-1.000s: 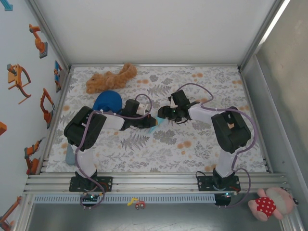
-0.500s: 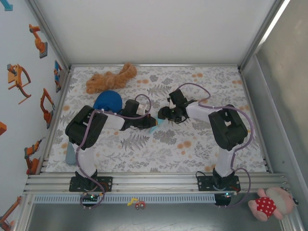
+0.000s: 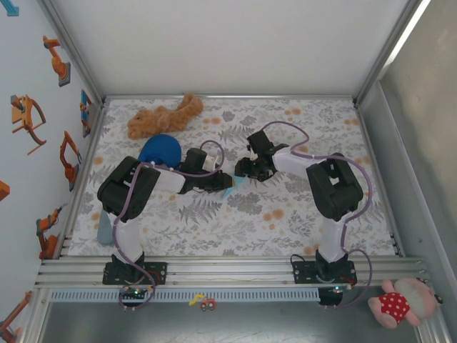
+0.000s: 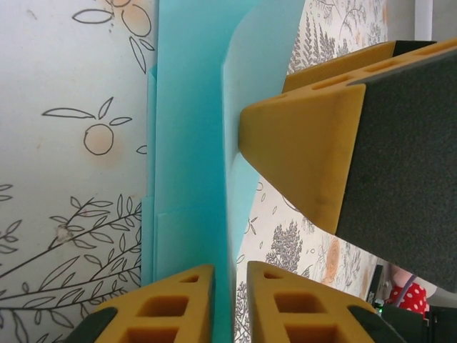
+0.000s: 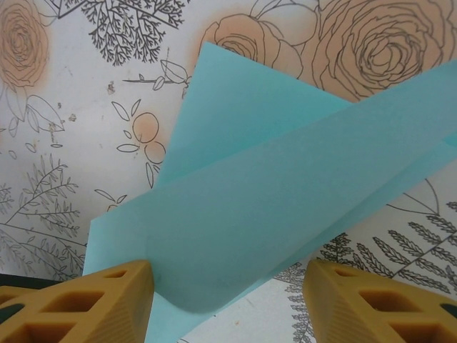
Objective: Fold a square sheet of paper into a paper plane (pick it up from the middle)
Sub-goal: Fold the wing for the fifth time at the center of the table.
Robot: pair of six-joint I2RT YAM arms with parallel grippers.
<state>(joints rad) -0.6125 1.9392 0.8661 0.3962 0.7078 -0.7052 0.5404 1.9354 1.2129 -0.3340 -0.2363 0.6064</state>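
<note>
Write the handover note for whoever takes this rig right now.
Left hand: jaws a narrow slit apart, with an upright flap of the paper between them, apparently not clamped.
Right hand: open, fingers straddling the folded edge; one finger touches the flap.
Paper: mid-table between both hands, on the floral tablecloth.
Done: sheet folded into overlapping diagonal layers.
Left: probably the lengthwise folds and creasing; no finished plane yet.
</note>
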